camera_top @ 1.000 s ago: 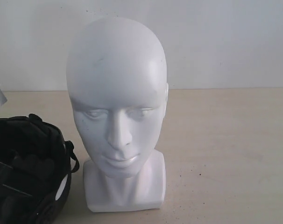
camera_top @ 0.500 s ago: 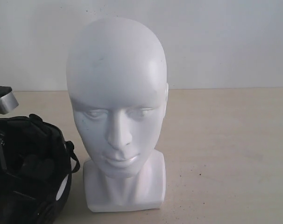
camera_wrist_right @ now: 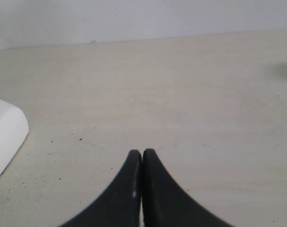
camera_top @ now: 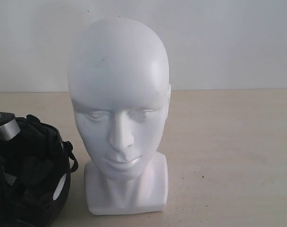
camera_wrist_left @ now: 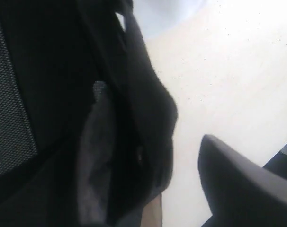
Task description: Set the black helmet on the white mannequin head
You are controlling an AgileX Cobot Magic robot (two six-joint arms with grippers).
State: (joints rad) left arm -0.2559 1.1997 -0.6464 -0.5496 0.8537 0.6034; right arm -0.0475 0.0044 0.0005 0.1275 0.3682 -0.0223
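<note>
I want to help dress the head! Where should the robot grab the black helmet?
Probably its rim, from above: the black helmet lies with its padded opening turned up, so the edge can be pinched inside and out. The round shell looks too wide to grip.

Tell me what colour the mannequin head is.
The mannequin head is glossy white; exterior view shows it best.

Right gripper (camera_wrist_right: 142, 155) fully closed.

The left arm's silver block (camera_top: 6, 128) now sits lower, at the black helmet (camera_top: 37, 175). The helmet seems nudged slightly leftward.
</note>
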